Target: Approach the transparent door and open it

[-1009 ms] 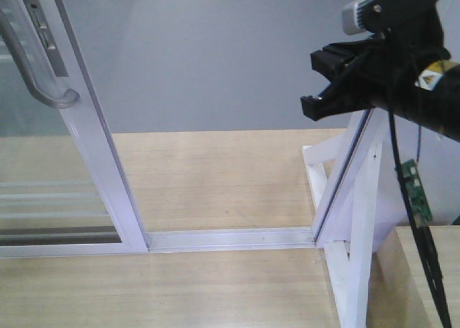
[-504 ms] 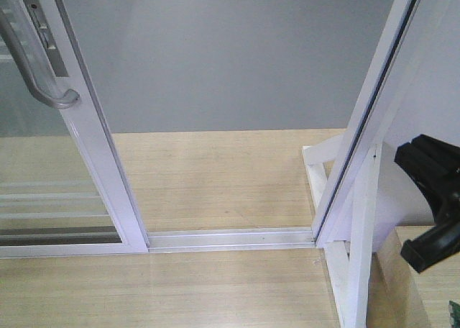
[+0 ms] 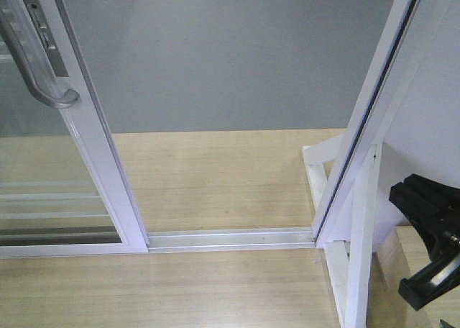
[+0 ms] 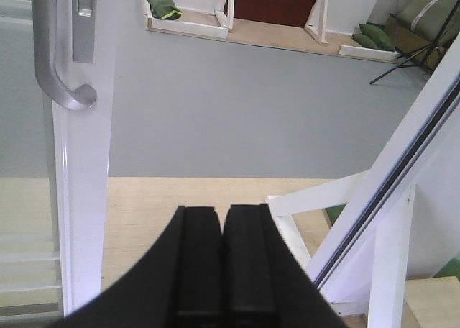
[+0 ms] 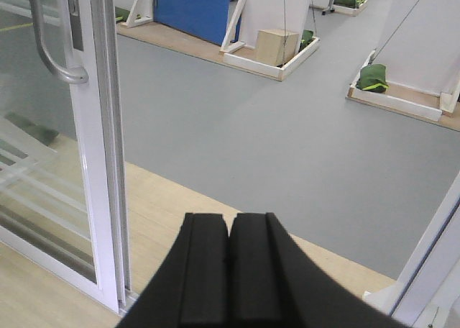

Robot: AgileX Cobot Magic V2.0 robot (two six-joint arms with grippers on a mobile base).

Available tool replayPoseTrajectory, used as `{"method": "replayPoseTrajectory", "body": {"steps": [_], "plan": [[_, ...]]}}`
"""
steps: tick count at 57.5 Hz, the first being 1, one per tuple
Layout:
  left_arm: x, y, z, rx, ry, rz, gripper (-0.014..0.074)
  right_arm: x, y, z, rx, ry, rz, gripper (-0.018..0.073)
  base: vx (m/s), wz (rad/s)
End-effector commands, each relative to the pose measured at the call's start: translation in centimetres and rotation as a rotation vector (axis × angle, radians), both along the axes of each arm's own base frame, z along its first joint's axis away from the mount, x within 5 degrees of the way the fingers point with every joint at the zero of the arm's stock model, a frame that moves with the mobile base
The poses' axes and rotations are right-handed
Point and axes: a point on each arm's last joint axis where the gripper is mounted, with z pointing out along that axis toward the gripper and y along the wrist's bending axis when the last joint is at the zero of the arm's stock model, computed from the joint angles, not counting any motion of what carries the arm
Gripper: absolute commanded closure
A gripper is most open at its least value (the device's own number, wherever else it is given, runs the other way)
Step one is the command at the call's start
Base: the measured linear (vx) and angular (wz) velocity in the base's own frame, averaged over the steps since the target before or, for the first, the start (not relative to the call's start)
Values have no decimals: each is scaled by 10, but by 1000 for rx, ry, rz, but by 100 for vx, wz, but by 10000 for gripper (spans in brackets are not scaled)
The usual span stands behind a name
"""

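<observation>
Front view: transparent door (image 3: 50,162) slid to the left, grey handle (image 3: 39,76) at top left; doorway open; black hand (image 3: 431,242) low right.
Left wrist: left hand (image 4: 223,263) closed, empty.
Right wrist: right hand (image 5: 230,270) closed, empty.

The transparent door (image 3: 50,162) runs off the top and left edges of the front picture, so its far side cannot be seen. Its grey handle (image 3: 32,69) is cut off at the top in all three pictures. The right gripper (image 3: 431,252) is cut by the right edge of the front picture. The white frame post (image 3: 374,105) on the right runs out the top. The far green bags (image 4: 164,3) are too small to tell what they are.
</observation>
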Motion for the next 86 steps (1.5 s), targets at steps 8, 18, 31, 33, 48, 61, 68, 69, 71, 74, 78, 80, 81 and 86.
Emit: {"method": "replayPoseTrajectory", "body": {"steps": [8, 18, 31, 33, 48, 61, 68, 69, 71, 74, 78, 80, 81, 86], "plan": [[2, 1, 14, -45, -66, 24, 596, 3, -1, 15, 39, -83, -26, 561, 0, 0], [2, 1, 14, -45, -66, 24, 596, 3, -1, 15, 39, -83, -26, 559, 0, 0], [2, 1, 14, -43, -73, 27, 596, 3, -1, 15, 39, -83, -26, 559, 0, 0], [2, 2, 13, -42, -77, 34, 596, 3, -1, 15, 39, -83, -26, 559, 0, 0], [4, 15, 12, 83, -87, 147, 596, 3, -1, 15, 39, -83, -26, 559, 0, 0], [6, 22, 21, 222, -208, 199, 596, 3, -1, 15, 39, -84, -26, 559, 0, 0], [2, 23, 21, 270, -255, 206, 596, 3, -1, 15, 39, -84, -26, 559, 0, 0], [0, 23, 19, 272, -262, 206, 596, 3, -1, 15, 39, -84, -26, 559, 0, 0], [-2, 23, 15, 270, -267, 207, 596, 3, -1, 15, 39, -84, -26, 559, 0, 0], [-4, 23, 4, 262, -269, 207, 596, 3, -1, 15, 39, -84, -26, 559, 0, 0], [-7, 22, -11, 238, -271, 207, 596, 3, -1, 15, 39, -84, -26, 559, 0, 0], [-8, 22, -20, 226, -277, 208, 596, 3, -1, 15, 39, -84, -26, 559, 0, 0], [-9, 22, -24, 216, -283, 209, 596, 3, -1, 15, 39, -84, -26, 559, 0, 0], [-11, 22, -43, 177, -315, 215, 596, 3, -1, 15, 39, -84, -26, 559, 0, 0]]}}
